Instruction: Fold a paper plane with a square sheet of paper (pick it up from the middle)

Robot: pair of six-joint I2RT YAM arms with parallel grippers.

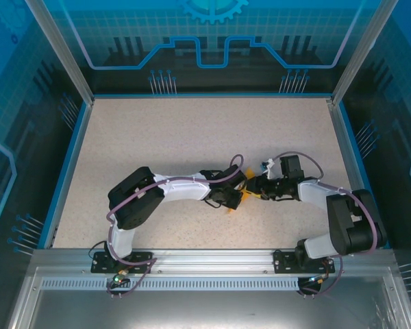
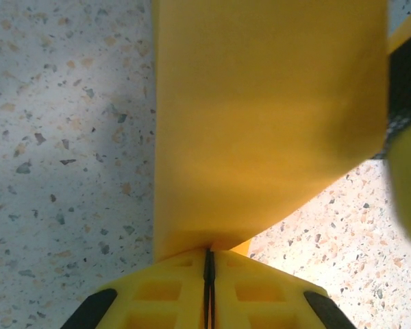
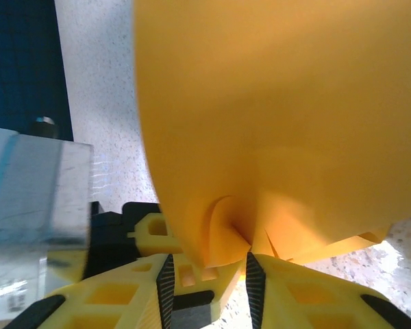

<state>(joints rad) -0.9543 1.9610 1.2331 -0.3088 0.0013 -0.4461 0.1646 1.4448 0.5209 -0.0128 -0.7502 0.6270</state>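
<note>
Left wrist — left jaws clamped on paper point(image 2: 267, 103); right jaws narrowly apart around fold.

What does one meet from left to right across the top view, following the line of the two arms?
Left arm → left gripper → right gripper → right arm. The paper overlaps the grippers, so it is left out.
</note>
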